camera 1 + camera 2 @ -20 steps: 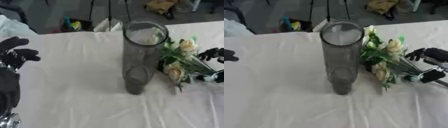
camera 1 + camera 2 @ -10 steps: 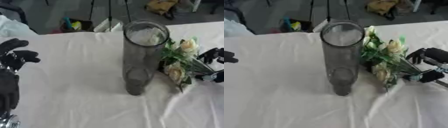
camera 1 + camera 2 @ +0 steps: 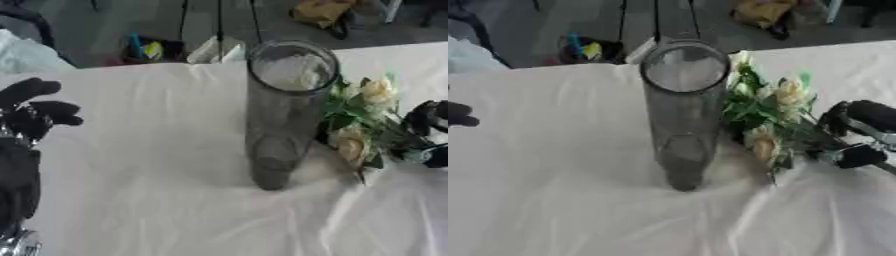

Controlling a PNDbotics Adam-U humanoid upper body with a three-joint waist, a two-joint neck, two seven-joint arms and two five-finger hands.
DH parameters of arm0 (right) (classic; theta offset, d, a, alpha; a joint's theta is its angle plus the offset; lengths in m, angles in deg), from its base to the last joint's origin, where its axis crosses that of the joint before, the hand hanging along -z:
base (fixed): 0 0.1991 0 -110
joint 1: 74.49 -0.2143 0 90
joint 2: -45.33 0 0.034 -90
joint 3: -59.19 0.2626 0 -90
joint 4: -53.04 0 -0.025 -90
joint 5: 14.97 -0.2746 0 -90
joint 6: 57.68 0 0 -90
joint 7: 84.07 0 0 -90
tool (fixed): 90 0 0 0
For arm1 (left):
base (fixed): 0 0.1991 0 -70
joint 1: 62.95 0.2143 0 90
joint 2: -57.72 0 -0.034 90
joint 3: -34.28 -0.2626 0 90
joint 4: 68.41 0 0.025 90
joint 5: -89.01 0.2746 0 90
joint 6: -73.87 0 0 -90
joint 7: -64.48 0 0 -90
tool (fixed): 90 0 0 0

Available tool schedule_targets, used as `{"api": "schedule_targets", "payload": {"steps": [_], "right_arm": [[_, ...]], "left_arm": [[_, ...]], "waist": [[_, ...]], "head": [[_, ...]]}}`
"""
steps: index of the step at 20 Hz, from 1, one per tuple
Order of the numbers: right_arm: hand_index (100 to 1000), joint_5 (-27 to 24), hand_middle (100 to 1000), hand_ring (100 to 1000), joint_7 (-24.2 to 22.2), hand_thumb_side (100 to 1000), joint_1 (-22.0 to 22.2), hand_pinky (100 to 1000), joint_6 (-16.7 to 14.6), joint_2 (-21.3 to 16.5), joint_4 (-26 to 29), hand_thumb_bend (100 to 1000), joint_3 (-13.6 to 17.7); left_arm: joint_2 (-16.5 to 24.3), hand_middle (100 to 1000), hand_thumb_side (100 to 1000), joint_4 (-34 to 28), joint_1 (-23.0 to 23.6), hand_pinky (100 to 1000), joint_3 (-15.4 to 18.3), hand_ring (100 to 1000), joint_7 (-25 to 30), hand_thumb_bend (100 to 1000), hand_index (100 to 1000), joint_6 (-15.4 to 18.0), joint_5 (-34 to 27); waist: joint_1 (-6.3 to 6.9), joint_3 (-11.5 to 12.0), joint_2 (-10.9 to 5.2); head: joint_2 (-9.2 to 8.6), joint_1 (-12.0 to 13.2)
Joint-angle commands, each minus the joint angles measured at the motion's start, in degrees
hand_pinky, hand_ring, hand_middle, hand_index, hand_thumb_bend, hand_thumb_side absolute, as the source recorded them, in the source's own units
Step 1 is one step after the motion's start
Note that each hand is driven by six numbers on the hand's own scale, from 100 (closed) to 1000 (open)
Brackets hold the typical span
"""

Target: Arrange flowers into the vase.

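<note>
A tall clear glass vase (image 3: 278,115) stands upright in the middle of the white-clothed table (image 3: 149,200). Just to its right lies a bunch of cream flowers (image 3: 770,116) with green leaves, the blooms close to the vase wall. My right hand (image 3: 859,131) is at the right edge, its fingers and thumb curled round the green stems of the bunch. My left hand (image 3: 28,120) is held above the table at the left edge, fingers loosely spread and up, holding nothing, well away from the vase.
The table's far edge runs behind the vase. Beyond it, on the floor, are a dark bin with coloured items (image 3: 144,50) and a yellow-brown bag (image 3: 322,11). A pale cloth shape (image 3: 22,52) shows at the far left.
The right hand with the flower bunch has shifted slightly; the vase and the left hand stay about where they were.
</note>
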Motion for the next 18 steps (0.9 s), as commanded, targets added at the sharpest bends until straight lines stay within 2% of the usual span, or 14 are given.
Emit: {"api": "schedule_targets", "payload": {"steps": [1,4,15,18], "right_arm": [[616,-0.89,395,453,-0.13,503,-0.21,534,0.03,-1.95,1.02,145,0.53],[606,-1.09,388,446,0.16,478,-0.22,525,0.1,-1.9,0.85,100,0.57],[554,-3.95,339,403,-0.27,401,-0.29,547,-0.72,-1.37,-0.44,100,0.56],[514,-5.81,287,342,-0.76,413,-0.31,492,-0.88,-1.28,-0.61,100,0.71]], "left_arm": [[0.12,710,1000,-0.75,-0.66,593,-0.26,634,0.3,108,813,0.04,0.01],[0.06,709,1000,-0.75,-0.67,592,-0.3,633,0.4,106,812,0.0,0.0],[-0.13,704,1000,-0.75,-0.7,590,-0.31,627,0.61,109,809,-0.12,0.08],[-0.16,703,1000,-0.75,-0.72,590,-0.33,626,0.68,109,808,-0.16,0.1]], "waist": [[0.56,-0.13,0.0],[0.54,-0.16,0.07],[0.45,-0.09,0.51],[0.43,-0.18,0.62]], "head": [[-0.52,-0.03],[-0.6,0.0],[-0.74,-0.02],[-0.69,0.03]]}}
